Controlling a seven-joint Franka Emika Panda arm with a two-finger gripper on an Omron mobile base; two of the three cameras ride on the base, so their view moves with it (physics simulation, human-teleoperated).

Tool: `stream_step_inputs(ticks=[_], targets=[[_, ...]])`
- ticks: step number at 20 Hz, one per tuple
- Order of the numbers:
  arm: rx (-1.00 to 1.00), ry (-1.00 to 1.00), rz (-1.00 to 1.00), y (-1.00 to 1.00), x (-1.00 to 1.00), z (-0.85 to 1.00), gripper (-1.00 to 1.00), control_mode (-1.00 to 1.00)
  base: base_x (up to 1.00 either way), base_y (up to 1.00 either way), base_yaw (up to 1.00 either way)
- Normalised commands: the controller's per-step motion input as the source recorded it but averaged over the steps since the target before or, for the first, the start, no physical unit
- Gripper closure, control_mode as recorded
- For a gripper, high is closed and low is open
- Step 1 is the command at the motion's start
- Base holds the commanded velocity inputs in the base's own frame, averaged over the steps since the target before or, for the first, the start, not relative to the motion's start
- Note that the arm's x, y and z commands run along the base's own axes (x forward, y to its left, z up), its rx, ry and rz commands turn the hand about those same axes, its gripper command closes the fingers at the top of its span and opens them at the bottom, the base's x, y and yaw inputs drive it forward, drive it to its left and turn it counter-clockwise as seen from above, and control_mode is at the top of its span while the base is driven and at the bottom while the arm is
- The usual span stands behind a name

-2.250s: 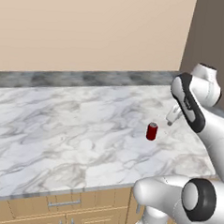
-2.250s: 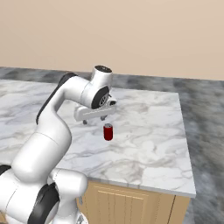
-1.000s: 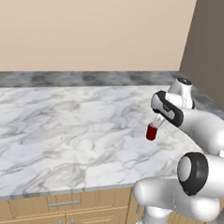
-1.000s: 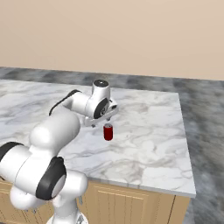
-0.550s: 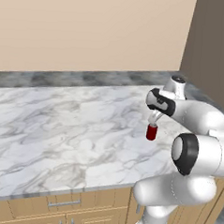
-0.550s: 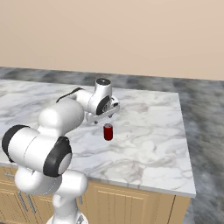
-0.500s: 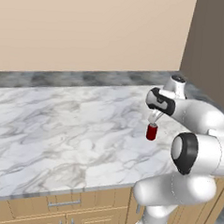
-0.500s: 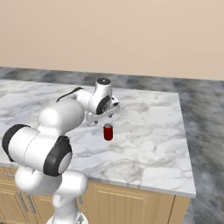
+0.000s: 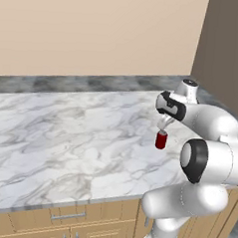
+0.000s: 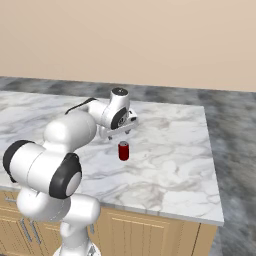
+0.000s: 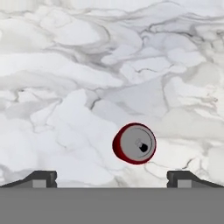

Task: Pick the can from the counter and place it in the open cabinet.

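Directly above upright can [image 11: 134,143]: spread claw [image 9: 163,125].

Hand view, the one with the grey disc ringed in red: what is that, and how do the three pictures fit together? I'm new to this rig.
That disc is the silvery top of the can, seen from straight above by a camera on the robot's hand. The two dark tips at the bottom are its fingers, spread wide apart with nothing between them, so nothing is held.

The other two pictures come from cameras on the base, behind the white arm to its left and right. In them the gripper hangs just above the small red can, which stands upright on the white marble counter. Wooden base cabinets sit below the counter.
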Motion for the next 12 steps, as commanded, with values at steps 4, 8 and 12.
stream_step_inputs(ticks=[4, 8, 12], targets=[[0.03, 0.00, -0.22, 0.00, 0.03, -0.01, -1.00, -1.00, 0.00, 0.00, 0.00], [0.04, 0.00, -0.27, 0.00, 0.00, -0.01, -1.00, -1.00, 0.00, 0.00, 0.00], [0.03, 0.00, -0.29, 0.00, 0.00, -0.02, -1.00, -1.00, 0.00, 0.00, 0.00]])
